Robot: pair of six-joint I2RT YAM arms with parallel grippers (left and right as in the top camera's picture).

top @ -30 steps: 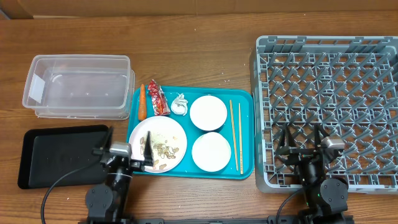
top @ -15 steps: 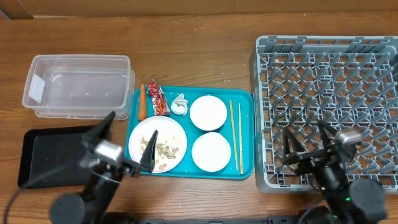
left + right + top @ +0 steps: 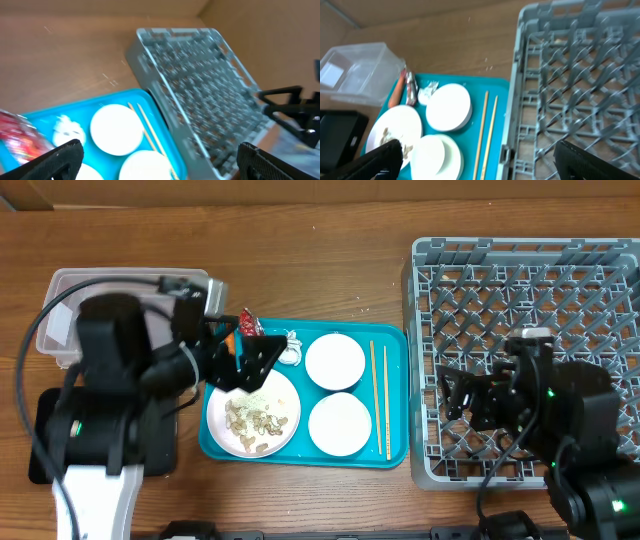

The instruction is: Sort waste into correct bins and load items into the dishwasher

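The teal tray [image 3: 215, 442] holds a white plate [image 3: 275, 395] with beige food scraps [image 3: 250, 422], two white bowls [image 3: 335, 360] [image 3: 340, 424], wooden chopsticks [image 3: 378, 395], a white tissue ball [image 3: 292, 350] and a red wrapper [image 3: 249, 326]. Only a bit of the carrot [image 3: 232, 340] shows overhead; it is plain in the right wrist view [image 3: 396, 92]. My left gripper [image 3: 242, 360] [image 3: 170, 165] is open and empty above the tray's back left. My right gripper [image 3: 468, 398] [image 3: 490, 162] is open and empty over the grey dish rack's [image 3: 530, 280] left part.
The clear tub [image 3: 60, 290] stands at the back left, partly hidden by my left arm. The black tray [image 3: 45, 440] lies in front of it. The rack [image 3: 200, 90] fills the right side. Bare wood lies behind the tray.
Both arms have risen from the front edge. The left swung back over the tub and the tray's left end. The right moved up over the rack. No object moved.
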